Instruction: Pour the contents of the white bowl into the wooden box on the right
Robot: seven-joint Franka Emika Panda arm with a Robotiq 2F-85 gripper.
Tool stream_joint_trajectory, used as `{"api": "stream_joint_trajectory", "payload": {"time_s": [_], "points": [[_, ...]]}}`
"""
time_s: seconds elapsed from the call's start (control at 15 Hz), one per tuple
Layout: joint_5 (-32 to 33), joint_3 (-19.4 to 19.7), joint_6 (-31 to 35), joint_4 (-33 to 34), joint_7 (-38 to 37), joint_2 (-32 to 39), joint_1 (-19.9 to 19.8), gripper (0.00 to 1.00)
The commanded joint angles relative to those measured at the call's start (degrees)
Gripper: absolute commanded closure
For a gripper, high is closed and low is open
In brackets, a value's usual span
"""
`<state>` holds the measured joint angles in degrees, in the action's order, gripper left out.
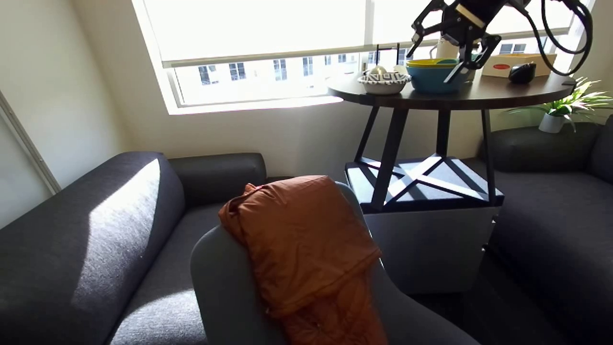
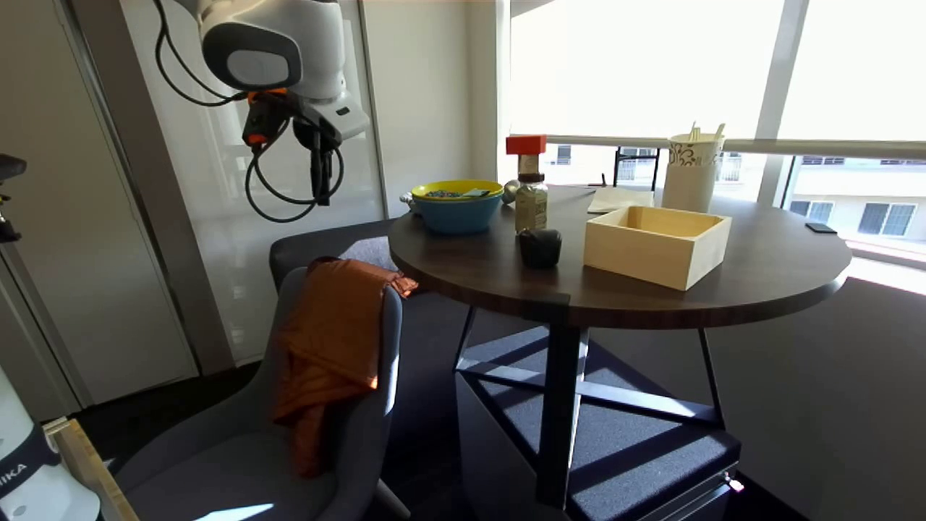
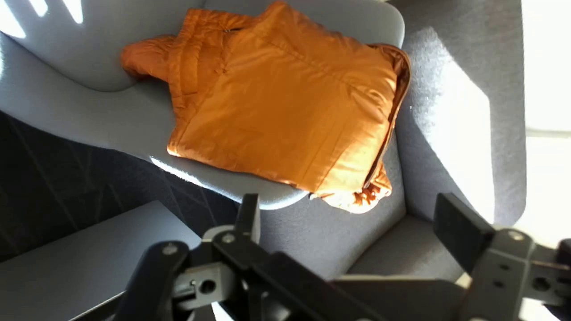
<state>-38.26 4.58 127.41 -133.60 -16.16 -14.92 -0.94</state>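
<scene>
The fingers (image 3: 461, 234) stood spread with nothing held, high up and apparently outside the edge of the table (image 2: 470, 264), the chair (image 3: 100, 113) beyond them in the wrist view. The white bowl (image 1: 384, 88), black-patterned near its rim, sat on the table, lower than the fingers and toward the window (image 1: 261, 81). Round, it offered no long axis; the wooden box (image 2: 636, 250), I judged, lay farther from the fingers.
</scene>
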Motion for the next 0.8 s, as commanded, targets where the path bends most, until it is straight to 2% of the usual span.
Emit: {"api": "stream_joint_trajectory", "payload": {"time_s": [0.0, 0.07, 0.27, 0.33, 0.47, 0.73], "points": [[-3.5, -0.7, 6.3, -0.9, -5.5, -0.5, -1.8, 0.00], [-1.2, -0.6, 3.2, 0.0, -2.8, 0.0, -1.5, 0.00], [-1.9, -0.5, 4.8, 0.0, -4.5, 0.0, -2.1, 0.00], [-1.6, -2.1, 10.2, -0.5, -9.5, 0.5, -2.5, 0.00], [-2.1, -3.7, 15.8, -0.6, -15.0, 1.2, -2.3, 0.00], [3.2, -7.9, 28.1, -0.8, -29.1, 4.3, -2.8, 0.00]]}}
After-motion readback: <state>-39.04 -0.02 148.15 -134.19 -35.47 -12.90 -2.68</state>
